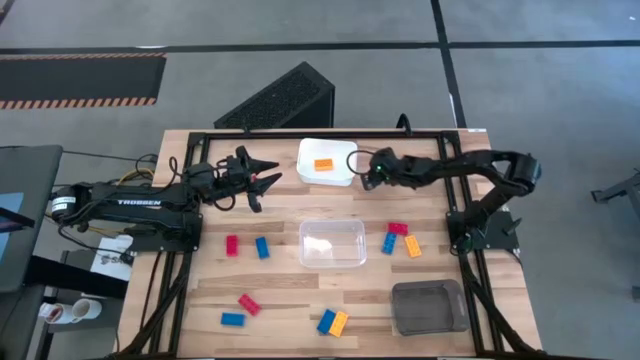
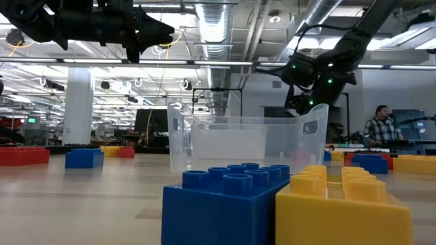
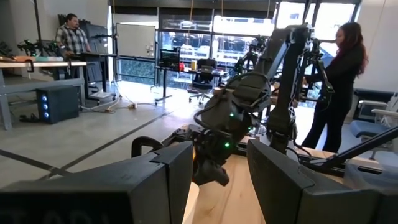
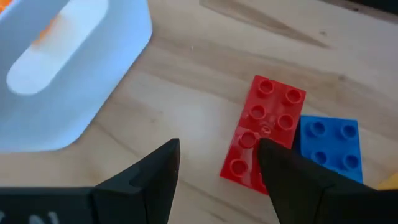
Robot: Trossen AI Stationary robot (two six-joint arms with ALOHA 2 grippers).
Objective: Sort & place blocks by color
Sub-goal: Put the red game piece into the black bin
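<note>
R gripper (image 1: 366,172) hangs just beside white tray (image 1: 326,160) near table's (image 1: 280,290) far edge, fingers apart, empty. L gripper (image 1: 268,172) on tray's other side, fingers apart, empty.

Pale wood on the bench (image 1: 290,290), planks with visible grain, a soft matt sheen. The blocks are glossy moulded plastic: the red block (image 4: 264,134) catches light on its smooth studs, the blue block (image 4: 328,146) just the same. White tray (image 1: 325,162) is opaque, smooth plastic (slightly satin), the clear tray (image 2: 242,139) transparent and shiny. Grey tray (image 1: 430,307) looks dull. The right gripper's fingers (image 4: 149,177) are matt black.
</note>
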